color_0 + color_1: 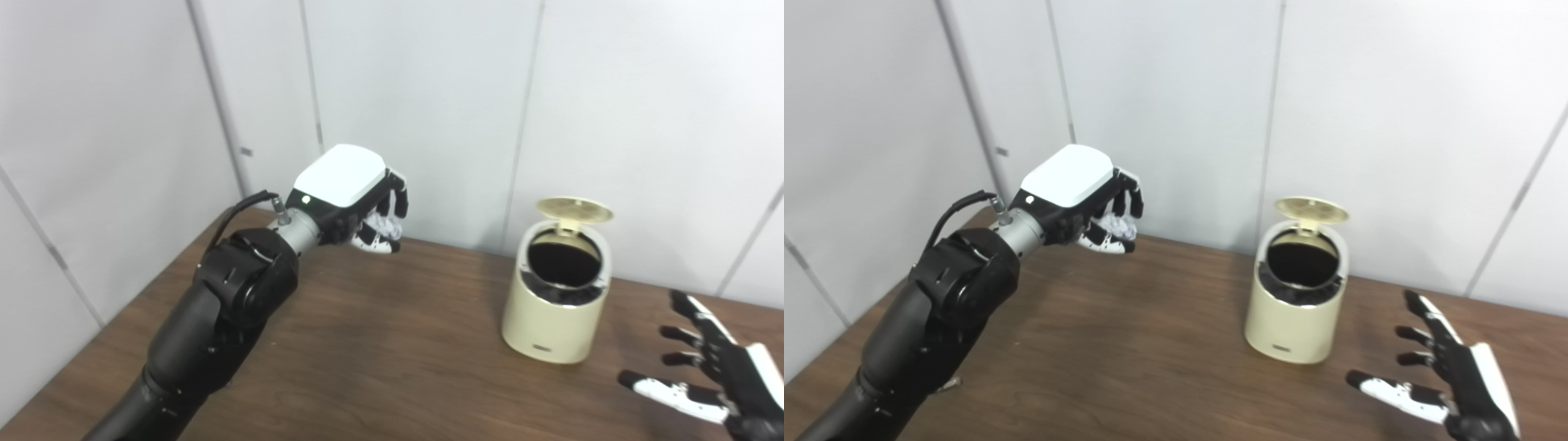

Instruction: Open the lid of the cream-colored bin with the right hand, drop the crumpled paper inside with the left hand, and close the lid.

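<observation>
While the right hand (1451, 380) hovers low at the near right corner of the wooden table (380, 343), its fingers (686, 306) are spread apart and hold nothing; palm faces left, toward the bin. It sits near the bin without touching it. Left forearm enters from the near left and rises over the table's left side. Farther in, the cream-colored bin (557, 306) stands upright on the table, right of centre. Its round lid (574, 210) is tipped up and back on the rear hinge, exposing the dark opening. Left hand (352, 196) is raised above the far left part of the table, well apart from the bin, fingers curled around the crumpled paper (386, 226), white, partly visible between them. Behind: pale wall panels (429, 92).
</observation>
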### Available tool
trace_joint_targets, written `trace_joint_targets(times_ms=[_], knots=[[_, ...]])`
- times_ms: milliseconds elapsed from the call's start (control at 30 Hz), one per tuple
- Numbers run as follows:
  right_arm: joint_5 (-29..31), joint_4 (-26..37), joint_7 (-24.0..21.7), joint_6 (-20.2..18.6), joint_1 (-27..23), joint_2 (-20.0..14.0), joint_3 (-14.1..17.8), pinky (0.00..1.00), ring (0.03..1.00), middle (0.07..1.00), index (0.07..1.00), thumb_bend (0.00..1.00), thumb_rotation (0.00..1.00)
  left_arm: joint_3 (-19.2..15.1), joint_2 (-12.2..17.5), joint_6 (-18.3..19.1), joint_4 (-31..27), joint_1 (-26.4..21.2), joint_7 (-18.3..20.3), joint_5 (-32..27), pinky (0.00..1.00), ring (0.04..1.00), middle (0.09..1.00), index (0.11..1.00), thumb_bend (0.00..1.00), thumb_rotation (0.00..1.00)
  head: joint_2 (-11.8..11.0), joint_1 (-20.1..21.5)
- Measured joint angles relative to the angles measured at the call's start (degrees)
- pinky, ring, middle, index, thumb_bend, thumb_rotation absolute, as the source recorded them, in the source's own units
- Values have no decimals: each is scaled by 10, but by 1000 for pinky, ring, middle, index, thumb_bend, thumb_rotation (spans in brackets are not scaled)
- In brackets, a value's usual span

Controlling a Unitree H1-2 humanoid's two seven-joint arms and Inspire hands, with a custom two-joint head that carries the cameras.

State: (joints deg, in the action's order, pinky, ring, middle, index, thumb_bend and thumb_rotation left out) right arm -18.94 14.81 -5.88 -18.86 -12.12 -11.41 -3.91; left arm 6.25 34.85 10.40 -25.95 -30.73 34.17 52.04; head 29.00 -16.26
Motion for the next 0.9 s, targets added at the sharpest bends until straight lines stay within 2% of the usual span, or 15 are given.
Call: trace_joint_targets(times_ms=[100, 233, 367, 400, 433, 467, 533, 600, 733, 900], knots=[[-4, -19, 7, 17, 0, -1, 0, 640, 787, 906, 890, 740, 234, 9, -15, -21, 19, -27, -1, -3, 314, 359, 489, 501, 499, 0, -1, 18], [-6, -36, 18, 48, 0, 0, -2, 616, 777, 902, 886, 780, 315, 22, -34, -25, 35, -60, 1, -2, 332, 367, 490, 499, 500, 0, -4, 37], [-10, -67, 28, 78, -1, 2, -8, 558, 776, 899, 882, 805, 350, 37, -46, -50, 65, -89, -3, -8, 281, 346, 474, 530, 495, 0, -17, 83], [-12, -76, 31, 83, -1, 3, -10, 552, 776, 898, 881, 808, 357, 41, -50, -56, 71, -94, -5, -9, 265, 340, 470, 532, 494, 0, -17, 83], [-16, -80, 34, 84, 0, 4, -12, 544, 776, 898, 881, 806, 361, 44, -54, -63, 77, -97, -7, -9, 242, 335, 467, 531, 494, 0, -18, 91], [-21, -82, 37, 84, 1, 5, -15, 538, 777, 901, 882, 802, 372, 48, -58, -68, 82, -100, -8, -8, 223, 398, 451, 517, 499, 0, -20, 98], [-29, -82, 41, 84, 1, 6, -20, 535, 776, 906, 887, 798, 385, 56, -72, -72, 96, -102, -12, -7, 218, 431, 442, 510, 502, 0, -24, 109], [-32, -80, 41, 84, 1, 8, -24, 533, 777, 913, 892, 792, 390, 62, -88, -74, 105, -102, -19, -7, 218, 348, 460, 528, 494, 0, -25, 115], [-43, -76, 42, 83, 2, 13, -30, 552, 784, 916, 896, 789, 398, 70, -107, -75, 122, -105, -21, -7, 316, 352, 481, 533, 495, 0, -26, 129], [-64, -75, 43, 76, 4, 20, -33, 585, 780, 911, 897, 801, 418, 88, -124, -91, 152, -106, -34, -4, 296, 349, 481, 533, 494, 0, -29, 137]])
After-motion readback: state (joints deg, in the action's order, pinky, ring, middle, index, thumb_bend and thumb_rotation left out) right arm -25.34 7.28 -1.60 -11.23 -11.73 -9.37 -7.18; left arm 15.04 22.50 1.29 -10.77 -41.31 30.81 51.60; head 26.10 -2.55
